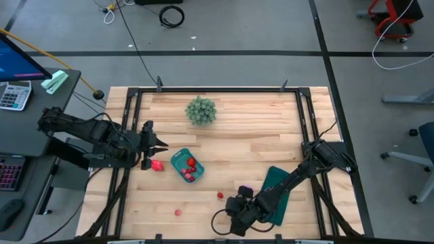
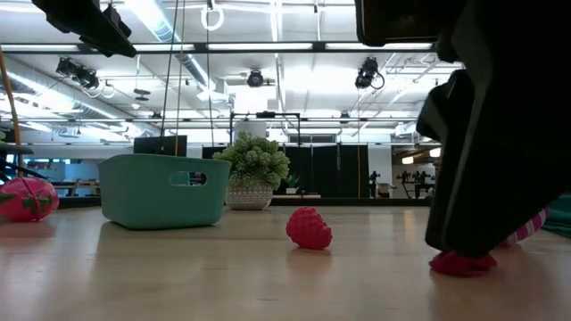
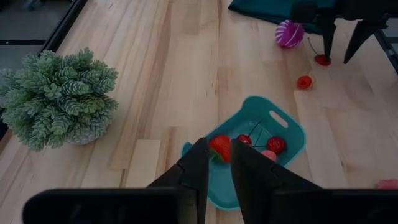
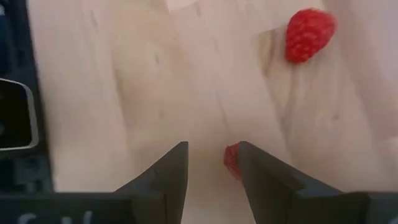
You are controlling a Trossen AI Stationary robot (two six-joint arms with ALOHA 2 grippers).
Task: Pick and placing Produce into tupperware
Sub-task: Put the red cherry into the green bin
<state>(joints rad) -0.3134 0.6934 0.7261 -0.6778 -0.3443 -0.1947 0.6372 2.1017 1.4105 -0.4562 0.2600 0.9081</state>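
Note:
The teal tupperware (image 1: 183,161) (image 3: 286,121) (image 2: 165,190) sits mid-table with a strawberry (image 3: 219,147) and other red pieces (image 3: 275,144) inside. A pink-red piece (image 1: 157,165) (image 2: 27,198) lies by its left side. My left gripper (image 1: 154,144) (image 3: 219,171) hovers left of the tub, open by a narrow gap and holding nothing. My right gripper (image 1: 234,207) (image 4: 212,163) is open at the near edge, fingers pointing down, with a small red piece (image 4: 231,160) (image 2: 461,261) (image 3: 322,60) beside one finger. A raspberry (image 4: 308,34) (image 2: 309,227) (image 1: 220,195), another red piece (image 1: 178,212) and the purple piece (image 1: 245,190) (image 3: 289,33) lie on the table. My right gripper comes from above, pointing down, and the small red piece (image 4: 231,160) lies on the table against the inner side of one finger (image 4: 261,171). Whether that finger touches it, I cannot tell.
A spiky green potted plant (image 1: 201,110) (image 3: 59,96) stands near the far edge. A dark-green slab (image 1: 278,193) lies under the right arm. Black frame rails (image 1: 129,122) run along the table's sides. Bare wood (image 1: 258,135) lies between plant, tub and slab.

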